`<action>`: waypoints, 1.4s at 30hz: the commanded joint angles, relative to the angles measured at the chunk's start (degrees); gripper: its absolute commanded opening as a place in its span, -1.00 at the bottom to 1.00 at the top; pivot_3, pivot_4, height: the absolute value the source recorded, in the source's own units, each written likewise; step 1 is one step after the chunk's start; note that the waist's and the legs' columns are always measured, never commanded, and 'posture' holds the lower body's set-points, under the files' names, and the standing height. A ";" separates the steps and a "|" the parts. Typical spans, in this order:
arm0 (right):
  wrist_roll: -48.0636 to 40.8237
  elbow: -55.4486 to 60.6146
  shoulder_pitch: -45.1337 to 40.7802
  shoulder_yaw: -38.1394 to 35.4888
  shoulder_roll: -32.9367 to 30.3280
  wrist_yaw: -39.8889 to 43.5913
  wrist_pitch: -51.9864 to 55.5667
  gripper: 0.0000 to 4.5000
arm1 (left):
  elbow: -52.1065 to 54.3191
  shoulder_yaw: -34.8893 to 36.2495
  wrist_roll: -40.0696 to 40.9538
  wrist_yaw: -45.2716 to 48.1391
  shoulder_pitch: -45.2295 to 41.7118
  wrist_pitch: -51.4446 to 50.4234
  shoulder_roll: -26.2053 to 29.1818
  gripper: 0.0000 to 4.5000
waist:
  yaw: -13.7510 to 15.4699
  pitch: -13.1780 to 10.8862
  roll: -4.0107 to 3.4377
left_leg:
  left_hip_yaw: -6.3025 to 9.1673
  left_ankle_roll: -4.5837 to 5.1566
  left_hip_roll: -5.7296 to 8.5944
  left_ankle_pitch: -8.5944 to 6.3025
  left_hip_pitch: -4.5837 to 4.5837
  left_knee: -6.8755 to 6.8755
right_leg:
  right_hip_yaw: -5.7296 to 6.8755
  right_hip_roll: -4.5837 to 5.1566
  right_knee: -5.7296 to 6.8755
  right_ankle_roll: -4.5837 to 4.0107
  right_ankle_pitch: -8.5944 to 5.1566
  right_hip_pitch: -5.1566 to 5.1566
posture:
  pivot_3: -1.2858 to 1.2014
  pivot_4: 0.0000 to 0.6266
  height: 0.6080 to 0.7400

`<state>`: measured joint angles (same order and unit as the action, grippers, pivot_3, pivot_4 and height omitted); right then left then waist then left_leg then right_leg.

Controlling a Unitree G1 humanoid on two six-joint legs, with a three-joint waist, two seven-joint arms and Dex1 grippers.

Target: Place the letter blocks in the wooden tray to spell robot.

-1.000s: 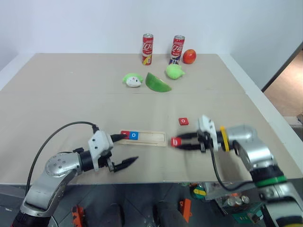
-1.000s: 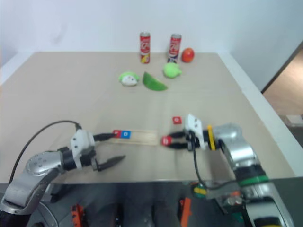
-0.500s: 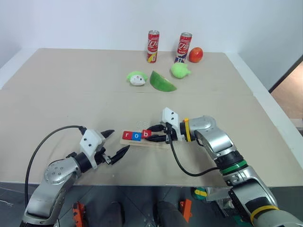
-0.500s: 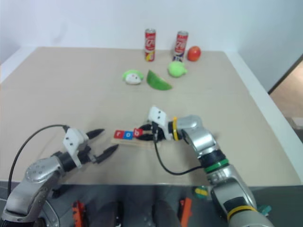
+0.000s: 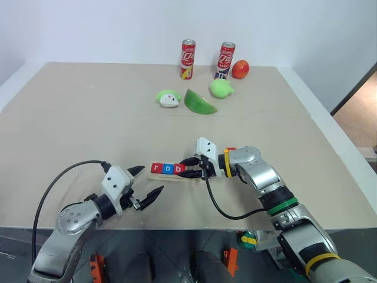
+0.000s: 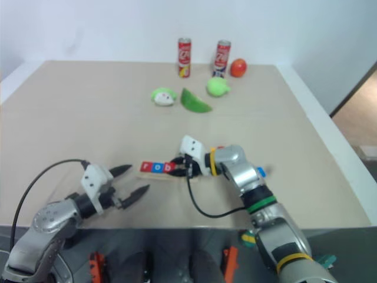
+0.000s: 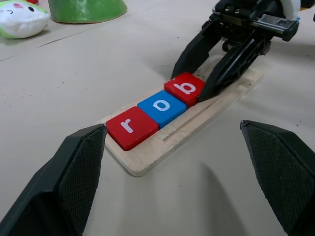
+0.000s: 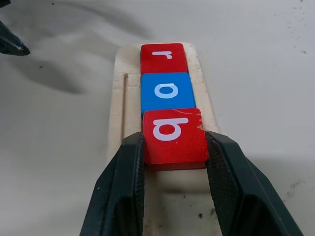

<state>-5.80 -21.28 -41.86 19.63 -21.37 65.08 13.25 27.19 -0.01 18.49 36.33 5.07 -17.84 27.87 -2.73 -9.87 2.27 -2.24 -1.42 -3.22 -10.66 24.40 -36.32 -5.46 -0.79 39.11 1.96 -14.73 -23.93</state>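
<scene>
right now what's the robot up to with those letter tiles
The right gripper is shut on a red square tile with a white b, setting it into the long pale wooden tray beside a blue o tile and a red r tile. The left gripper hangs open near the tray's other end, holding nothing. Cans, an apple and green toys stand at the table's far side.

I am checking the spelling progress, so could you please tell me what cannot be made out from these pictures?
- Remaining o and t blocks: their letters cannot be read; a red tile edge peeks from behind the right arm in the left eye view, letter hidden.
- Wooden tray: its far end is hidden behind the right gripper.
- Whether the b block sits flat: the fingers cover its sides.
</scene>
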 commanded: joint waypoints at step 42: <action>-1.91 20.32 13.86 -8.26 8.77 -28.65 9.67 -0.98 | 1.50 -0.04 0.00 1.99 -0.67 1.39 1.54 1.00 | -0.04 0.00 0.00 | -0.02 -0.01 -0.03 0.00 0.14 0.04 | -0.11 -0.05 0.00 0.04 -0.01 -0.15 | 0.03 -0.52 1.00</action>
<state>-7.50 -2.85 -27.18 13.06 -12.65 37.21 24.36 27.47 -0.17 18.52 38.10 4.77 -16.68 28.71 -2.77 -9.87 2.28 -2.26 -1.42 -3.26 -10.66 24.54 -36.28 -5.57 -0.85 39.11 2.00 -14.75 -24.09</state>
